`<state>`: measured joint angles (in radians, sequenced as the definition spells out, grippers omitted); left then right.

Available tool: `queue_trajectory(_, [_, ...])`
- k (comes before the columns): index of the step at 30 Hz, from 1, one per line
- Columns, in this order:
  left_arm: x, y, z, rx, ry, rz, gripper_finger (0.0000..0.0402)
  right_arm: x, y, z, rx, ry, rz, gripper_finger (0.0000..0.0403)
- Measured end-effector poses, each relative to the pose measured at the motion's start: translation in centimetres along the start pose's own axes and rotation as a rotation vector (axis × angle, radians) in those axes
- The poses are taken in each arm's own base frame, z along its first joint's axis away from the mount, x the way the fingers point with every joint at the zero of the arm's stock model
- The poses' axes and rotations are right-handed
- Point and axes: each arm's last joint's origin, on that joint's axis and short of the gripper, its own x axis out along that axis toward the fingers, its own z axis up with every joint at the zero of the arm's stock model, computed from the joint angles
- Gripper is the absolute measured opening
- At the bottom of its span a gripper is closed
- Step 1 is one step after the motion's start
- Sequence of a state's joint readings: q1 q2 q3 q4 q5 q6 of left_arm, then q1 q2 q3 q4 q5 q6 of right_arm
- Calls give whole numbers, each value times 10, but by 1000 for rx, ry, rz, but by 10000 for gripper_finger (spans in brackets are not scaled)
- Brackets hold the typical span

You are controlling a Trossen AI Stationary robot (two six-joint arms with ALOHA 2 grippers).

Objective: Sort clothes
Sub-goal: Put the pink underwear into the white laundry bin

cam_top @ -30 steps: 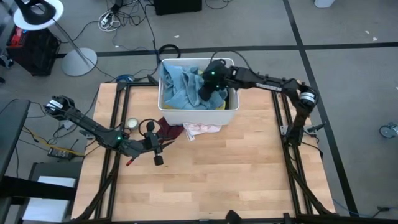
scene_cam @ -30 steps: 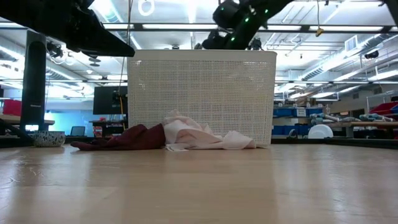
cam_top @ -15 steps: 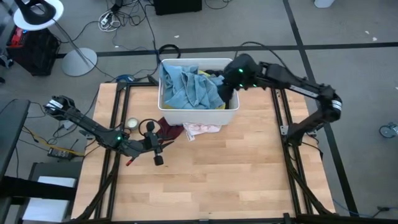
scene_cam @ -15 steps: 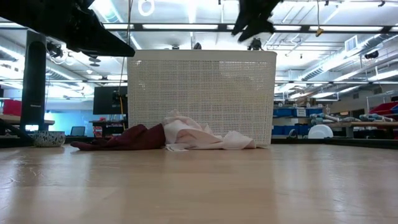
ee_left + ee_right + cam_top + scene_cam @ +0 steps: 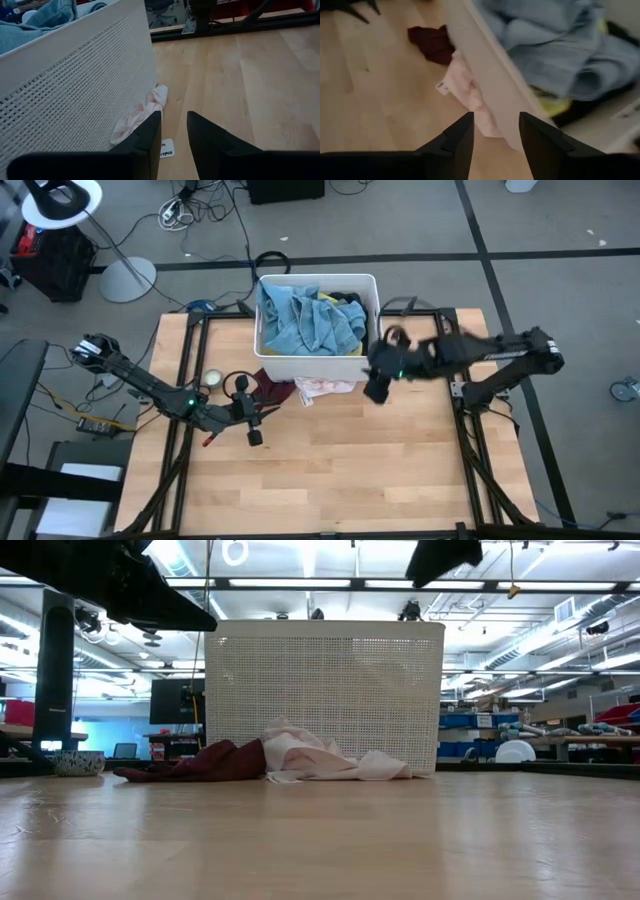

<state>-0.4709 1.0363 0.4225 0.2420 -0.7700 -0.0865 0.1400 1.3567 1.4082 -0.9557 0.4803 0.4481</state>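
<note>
Barely started: only a maroon garment [image 5: 268,388] and a pink garment [image 5: 325,387] lie out against the bin [image 5: 318,365]; blue denim [image 5: 305,320] fills it. Right claw [image 5: 377,390] beside the bin, parted, empty; left claw [image 5: 257,416] parted, empty.

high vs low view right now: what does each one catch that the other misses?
Only the high view: the inside of the white bin, with light blue denim on top, and both grippers, the left gripper beside the maroon garment and the right gripper, open and empty, over the table.

Only the low view: the bin's perforated front wall and the room behind.

Both: bin, maroon garment, pink garment, tabletop.
</note>
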Motion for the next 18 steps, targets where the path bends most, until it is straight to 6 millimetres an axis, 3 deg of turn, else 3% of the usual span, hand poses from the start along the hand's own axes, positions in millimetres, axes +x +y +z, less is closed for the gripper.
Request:
queue_trajectory(7, [0, 0, 0, -4, 0, 0, 99, 54, 38, -51, -13, -154, 103, 157])
queue_trajectory(13, [0, 0, 0, -4, 0, 0, 99, 108, 48, -93, -71, -260, 145, 157])
queue_trajectory(18, [0, 0, 0, -5, 0, 0, 99, 153, 57, -116, -141, -224, 110, 157])
